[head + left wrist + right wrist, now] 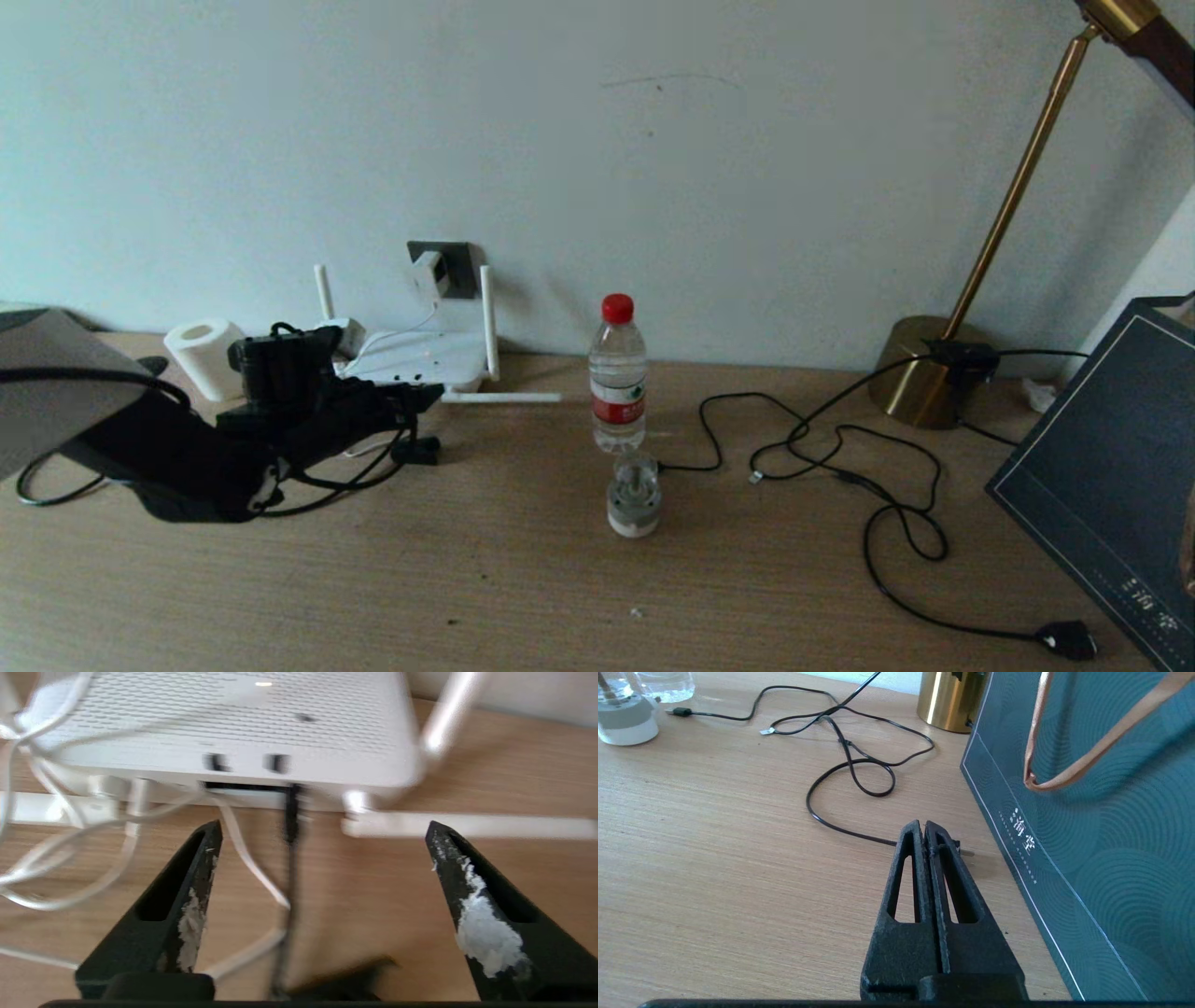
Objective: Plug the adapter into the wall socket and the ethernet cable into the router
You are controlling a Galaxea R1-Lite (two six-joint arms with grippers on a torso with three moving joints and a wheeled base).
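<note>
spread wide just before flat white router [224, 728], left gripper [322, 830], nothing between its black fingers [187, 896]. plugged into router's dark port edge, thin black ethernet cable [290, 826]. on wall behind router, small white cube adapter [428, 270] seated in dark grey wall socket [457, 266]. far right of router, right gripper [923, 828] pressed together, idle beside dark teal bag [1111, 835].

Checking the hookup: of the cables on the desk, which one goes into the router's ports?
The ethernet cable, thin and black, runs between the open left gripper fingers into the router. The black cable on the right lies loose on the desk.
</note>
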